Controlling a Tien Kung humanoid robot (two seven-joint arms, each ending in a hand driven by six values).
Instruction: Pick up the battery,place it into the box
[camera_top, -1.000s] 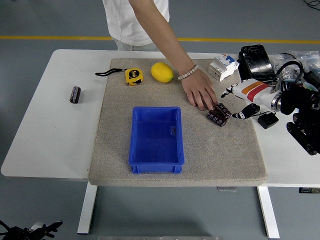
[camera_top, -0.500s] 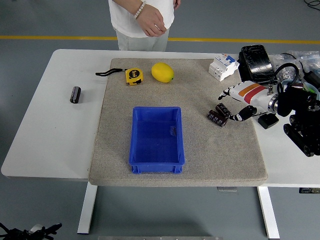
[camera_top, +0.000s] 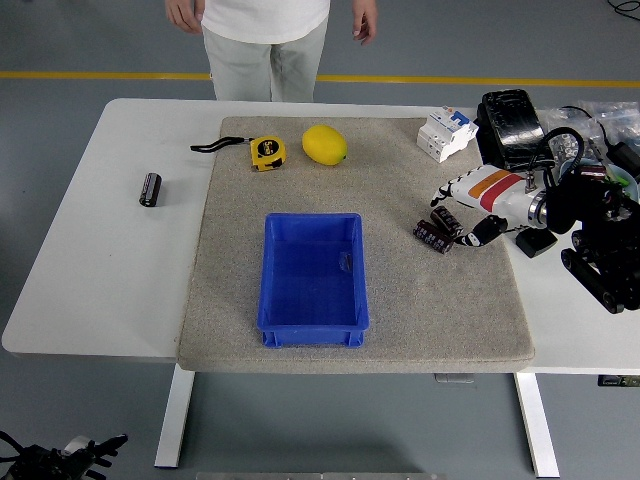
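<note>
Head view shows the right robot hand (camera_top: 462, 212) open, fingers spread just beside the two dark batteries (camera_top: 438, 229) lying near the mat's right edge, well apart from the blue box (camera_top: 312, 280). Risk: the batteries touch each other, so closing fingers may nudge one away or pinch both.

Single high head view, forward and down over the white table (camera_top: 120, 300), near edge at bottom.
</note>
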